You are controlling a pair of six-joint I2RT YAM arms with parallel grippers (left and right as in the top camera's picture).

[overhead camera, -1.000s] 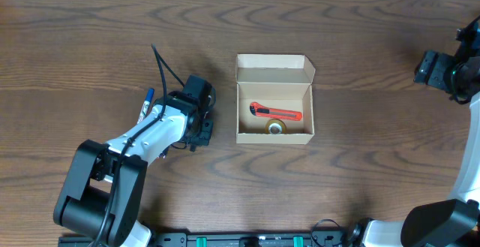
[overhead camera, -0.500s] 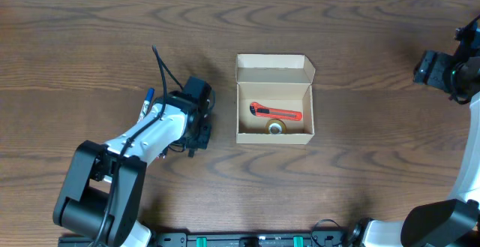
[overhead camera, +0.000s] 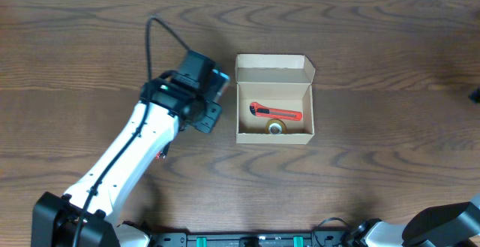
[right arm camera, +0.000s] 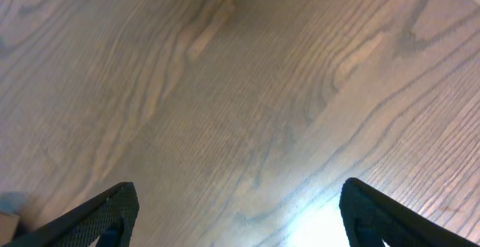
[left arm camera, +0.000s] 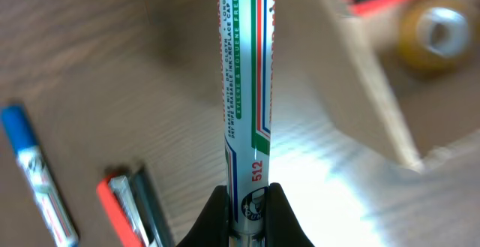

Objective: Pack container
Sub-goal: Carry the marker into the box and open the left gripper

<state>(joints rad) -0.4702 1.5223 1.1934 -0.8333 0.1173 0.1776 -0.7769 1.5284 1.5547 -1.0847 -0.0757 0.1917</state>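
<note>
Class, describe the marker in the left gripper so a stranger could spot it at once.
Start at the open cardboard box; just left of it is the left gripper. Pinched there is the marker: silver barrel with green and red stripes, unlike the blue-capped marker lying loose nearby.

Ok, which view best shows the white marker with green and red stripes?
Left wrist: the white striped marker fills the frame, print sharp, pinched in the left tool. Overhead, the arm hides nearly all of it. The right wrist view shows only wooden table.
</note>
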